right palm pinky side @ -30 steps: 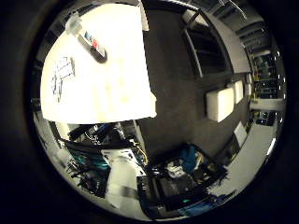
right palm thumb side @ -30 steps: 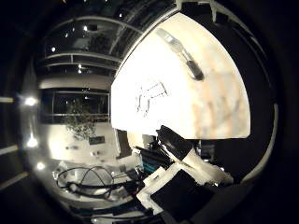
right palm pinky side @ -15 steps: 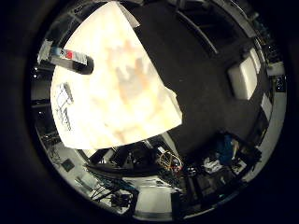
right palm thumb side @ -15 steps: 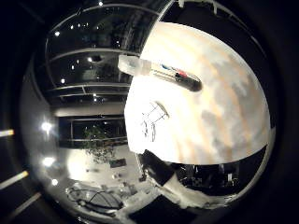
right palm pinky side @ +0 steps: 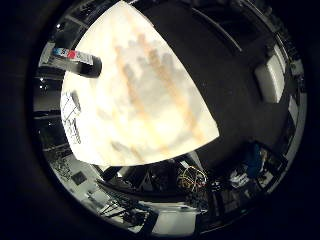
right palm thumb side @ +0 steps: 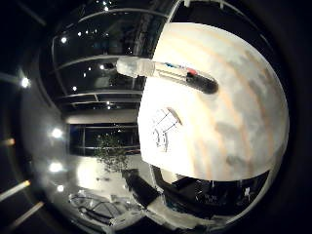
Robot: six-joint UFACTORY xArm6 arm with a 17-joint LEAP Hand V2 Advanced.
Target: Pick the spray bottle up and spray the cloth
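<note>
The spray bottle (right palm thumb side: 168,72) stands upright on the pale table (right palm thumb side: 229,107), near the table's edge, with a white head and a dark body. The cloth (right palm thumb side: 163,129), small, pale and patterned, lies flat on the same table a short way from the bottle. The right little finger side palm view shows the bottle (right palm pinky side: 78,58) and the cloth (right palm pinky side: 70,104) near one edge of the table (right palm pinky side: 150,90). My hand is above the table, well away from both.
Dark floor (right palm pinky side: 225,60) lies beyond the table's edge, with a white box (right palm pinky side: 270,80) and clutter (right palm pinky side: 190,180) beside it. The right thumb side palm view shows dark windows with ceiling lights (right palm thumb side: 88,58) and a plant (right palm thumb side: 109,151).
The whole picture has shifted, so the camera has moved; the table fills more of each view. The white and black hand parts seen a second ago still show, lower in the view. Bottle and cloth are as before.
</note>
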